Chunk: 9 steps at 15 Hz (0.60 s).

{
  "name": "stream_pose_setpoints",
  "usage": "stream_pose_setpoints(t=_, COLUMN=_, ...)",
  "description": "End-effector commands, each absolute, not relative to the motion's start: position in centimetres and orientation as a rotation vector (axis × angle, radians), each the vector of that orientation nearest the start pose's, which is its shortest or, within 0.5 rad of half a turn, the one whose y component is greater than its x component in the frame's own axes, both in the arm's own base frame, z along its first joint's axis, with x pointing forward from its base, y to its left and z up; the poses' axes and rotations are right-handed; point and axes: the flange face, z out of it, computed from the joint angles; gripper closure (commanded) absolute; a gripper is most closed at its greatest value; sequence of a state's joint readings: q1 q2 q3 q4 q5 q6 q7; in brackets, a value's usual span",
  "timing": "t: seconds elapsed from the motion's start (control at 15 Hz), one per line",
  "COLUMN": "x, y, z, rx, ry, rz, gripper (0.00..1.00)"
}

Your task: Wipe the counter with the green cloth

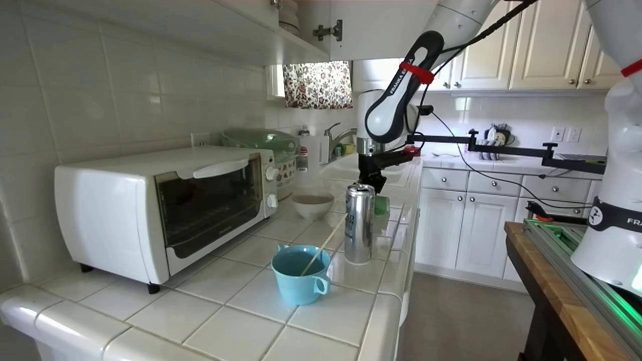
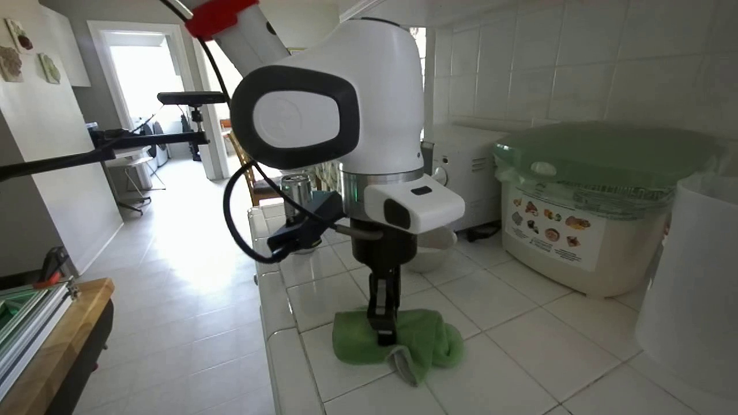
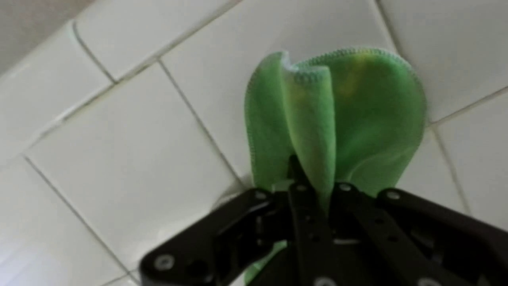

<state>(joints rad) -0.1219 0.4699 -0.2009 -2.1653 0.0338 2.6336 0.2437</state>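
The green cloth point(image 2: 429, 337) lies bunched on the white tiled counter point(image 2: 513, 374), a little in from its edge. My gripper point(image 2: 385, 334) points straight down onto it, shut on a fold of the cloth. In the wrist view the fold of the cloth point(image 3: 377, 107) rises between the fingers of the gripper point(image 3: 311, 186), and the rest spreads flat on the tiles. In an exterior view only a small part of the cloth point(image 1: 382, 205) shows behind the silver can point(image 1: 359, 225), which also partly hides the gripper.
A blue cup point(image 1: 300, 276) with a stick in it stands near the can. A bowl point(image 1: 312, 204) and a white toaster oven point(image 1: 115, 185) are along the wall side. A green-lidded bin point(image 2: 553, 230) and a white cylinder point(image 2: 692, 288) stand beside the cloth area.
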Motion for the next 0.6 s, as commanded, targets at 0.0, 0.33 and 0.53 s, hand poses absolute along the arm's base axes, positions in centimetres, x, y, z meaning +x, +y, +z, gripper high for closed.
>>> stream_pose_setpoints(t=0.0, x=54.0, y=-14.7, z=17.9, rx=-3.099, ry=0.793, rz=-0.002, gripper=0.98)
stream_pose_setpoints(t=0.33, x=54.0, y=-15.0, z=18.1, rx=-3.083, ry=0.824, rz=-0.006, gripper=0.98)
stream_pose_setpoints(t=0.53, x=52.8, y=-18.7, z=18.2, rx=-3.062, ry=0.949, rz=-0.008, gripper=0.98)
